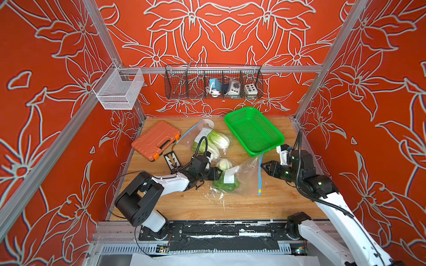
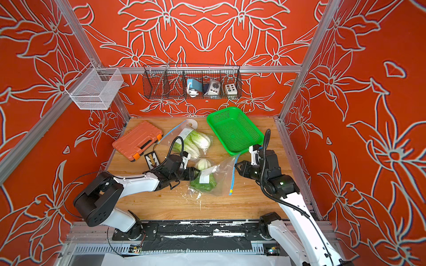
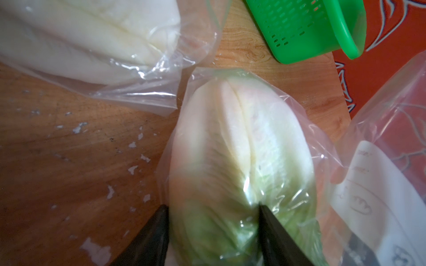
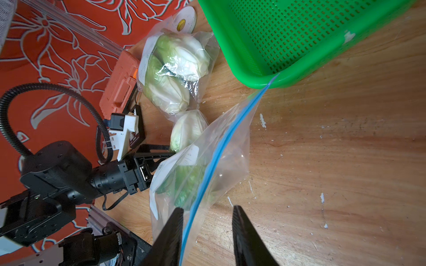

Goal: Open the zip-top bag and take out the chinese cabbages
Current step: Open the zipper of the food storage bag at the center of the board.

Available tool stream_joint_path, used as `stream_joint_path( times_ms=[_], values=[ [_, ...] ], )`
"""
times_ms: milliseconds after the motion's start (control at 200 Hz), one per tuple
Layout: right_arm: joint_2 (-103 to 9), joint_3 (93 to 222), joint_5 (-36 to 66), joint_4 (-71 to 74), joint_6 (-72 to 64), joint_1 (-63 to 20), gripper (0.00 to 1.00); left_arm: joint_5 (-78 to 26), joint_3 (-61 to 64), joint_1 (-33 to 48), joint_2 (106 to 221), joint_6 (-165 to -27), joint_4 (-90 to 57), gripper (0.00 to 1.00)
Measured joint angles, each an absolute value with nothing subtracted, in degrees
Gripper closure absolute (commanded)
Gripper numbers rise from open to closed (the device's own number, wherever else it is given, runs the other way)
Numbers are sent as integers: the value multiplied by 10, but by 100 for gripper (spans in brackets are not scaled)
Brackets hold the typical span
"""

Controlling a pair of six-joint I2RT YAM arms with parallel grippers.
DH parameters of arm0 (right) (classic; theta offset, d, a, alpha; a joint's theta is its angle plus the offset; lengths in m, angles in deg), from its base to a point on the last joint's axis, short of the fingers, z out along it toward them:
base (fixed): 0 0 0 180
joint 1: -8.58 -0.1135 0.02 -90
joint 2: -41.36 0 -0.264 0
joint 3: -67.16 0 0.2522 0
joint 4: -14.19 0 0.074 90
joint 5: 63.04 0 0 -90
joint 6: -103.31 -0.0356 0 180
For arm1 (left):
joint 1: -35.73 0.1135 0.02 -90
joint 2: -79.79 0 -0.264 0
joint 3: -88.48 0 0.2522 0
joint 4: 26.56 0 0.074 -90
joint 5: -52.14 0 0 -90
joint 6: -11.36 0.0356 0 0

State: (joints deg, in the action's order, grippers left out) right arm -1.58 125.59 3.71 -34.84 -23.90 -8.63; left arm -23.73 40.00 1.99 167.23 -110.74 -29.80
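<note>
A clear zip-top bag [image 1: 250, 177] [image 4: 228, 156] with a blue zip strip [image 1: 260, 178] [image 4: 221, 147] lies mid-table. One chinese cabbage [image 1: 224, 164] [image 3: 242, 142] lies at its left end, green leaves under the bag's film, white base pointing back. My left gripper [image 1: 219, 173] [image 3: 212, 205] is shut on its leafy end through plastic. My right gripper [image 1: 262, 165] [image 4: 207, 207] is open at the bag's right edge; the zip strip passes between its jaws, close to one finger. Two more cabbages [image 1: 215, 140] [image 4: 177, 69] lie in a second clear bag behind.
A green basket [image 1: 272, 140] stands at the back right, its near corner behind the zip strip's far end. An orange case [image 1: 155, 140] and a small black card [image 1: 171, 161] lie at the left. A wire rack [image 1: 213, 94] and a white mesh basket [image 1: 117, 88] hang on the walls.
</note>
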Motion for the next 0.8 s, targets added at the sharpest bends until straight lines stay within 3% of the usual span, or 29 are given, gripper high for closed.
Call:
stream_joint_path(
  times_ms=[380,796],
  values=[
    [79,1198,-48,-389,-280,-85,71,-237,388,20,1678,-1101,-287,42],
    [86,1186,-65,-401,-297,-85,68,-237,388,20,1678,-1101,-285,42]
  ],
)
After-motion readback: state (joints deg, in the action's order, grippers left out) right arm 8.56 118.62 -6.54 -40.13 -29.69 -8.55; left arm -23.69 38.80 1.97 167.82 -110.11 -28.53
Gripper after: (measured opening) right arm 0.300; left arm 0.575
